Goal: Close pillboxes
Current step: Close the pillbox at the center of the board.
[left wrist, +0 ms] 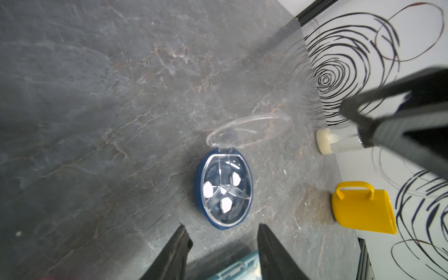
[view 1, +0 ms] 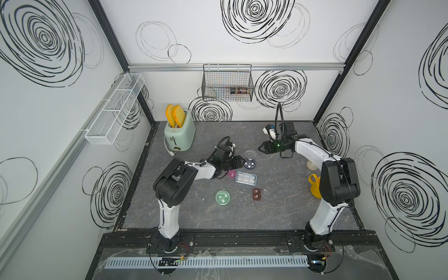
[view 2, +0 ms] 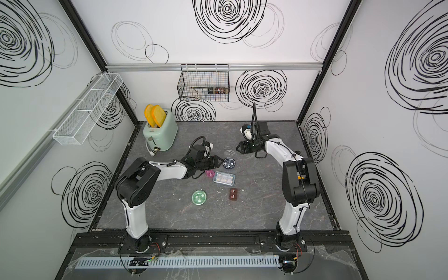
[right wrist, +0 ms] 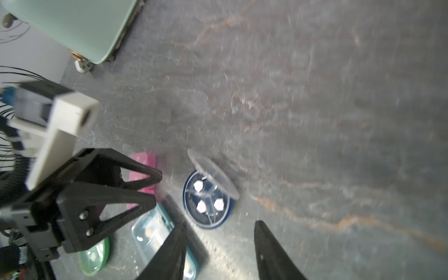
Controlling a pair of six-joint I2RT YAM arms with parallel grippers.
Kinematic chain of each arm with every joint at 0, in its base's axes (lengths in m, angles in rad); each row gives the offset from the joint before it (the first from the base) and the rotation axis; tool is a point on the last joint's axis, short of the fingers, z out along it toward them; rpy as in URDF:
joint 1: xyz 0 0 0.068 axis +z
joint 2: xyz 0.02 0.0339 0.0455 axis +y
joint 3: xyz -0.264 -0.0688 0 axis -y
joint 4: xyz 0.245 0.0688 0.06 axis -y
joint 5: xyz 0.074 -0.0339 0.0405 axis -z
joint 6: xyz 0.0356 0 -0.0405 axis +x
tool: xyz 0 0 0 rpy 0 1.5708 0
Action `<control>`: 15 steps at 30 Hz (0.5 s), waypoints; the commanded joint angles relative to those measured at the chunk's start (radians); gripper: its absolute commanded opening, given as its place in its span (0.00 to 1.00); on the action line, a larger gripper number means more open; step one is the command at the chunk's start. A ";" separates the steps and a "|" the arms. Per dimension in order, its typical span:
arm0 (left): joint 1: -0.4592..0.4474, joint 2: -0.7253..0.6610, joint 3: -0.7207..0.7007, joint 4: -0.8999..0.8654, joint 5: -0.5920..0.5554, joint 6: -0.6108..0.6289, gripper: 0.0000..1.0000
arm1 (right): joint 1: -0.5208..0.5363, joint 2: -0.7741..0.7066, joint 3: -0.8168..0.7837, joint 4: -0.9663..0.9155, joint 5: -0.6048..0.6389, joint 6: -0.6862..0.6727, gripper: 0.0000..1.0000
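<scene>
The dark box (view 1: 249, 163) sits near the middle of the tabletop (view 1: 278, 208). It is round and dark blue. It holds three white pills (left wrist: 208, 189). Its clear lid (left wrist: 249, 132) is open and hangs off the far edge of the box.

Just in front of the dark box lies the blue box (view 1: 246, 179). It is long and see-through, with pale pills in a row inside. The pink box (view 1: 232, 173) is in front of the dark box and to its left, half hidden under the left arm. Farther in front are the round green box (view 1: 223, 197), with white bits in it, and the little brown box (view 1: 256, 194). I cannot tell if those four are shut.

The left pincer (view 1: 242, 162) is just left of the dark box. Its tips point at the box but do not touch it. Its jaws are apart and hold nothing. The right pincer (view 1: 260, 147) hangs in the air behind the dark box, to its right. Its jaws are apart too, with nothing in them.

The yellow mug (view 1: 314, 185) is far to the right of the dark box. The toaster (view 1: 179, 135) is far to its left and behind it, with two yellow slices poking out.
</scene>
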 commanded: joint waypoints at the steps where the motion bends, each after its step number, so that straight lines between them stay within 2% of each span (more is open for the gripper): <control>1: 0.004 0.026 0.039 0.000 0.008 0.020 0.50 | -0.008 0.073 0.108 -0.070 -0.075 -0.194 0.28; 3: 0.004 0.043 0.051 -0.005 0.008 0.019 0.49 | -0.007 0.126 0.171 -0.120 -0.053 -0.237 0.22; 9: -0.008 0.085 0.088 -0.028 -0.007 0.036 0.47 | 0.010 0.177 0.216 -0.136 -0.035 -0.321 0.35; 15: -0.014 0.119 0.102 -0.025 -0.011 0.030 0.44 | 0.046 0.209 0.209 -0.118 -0.042 -0.352 0.36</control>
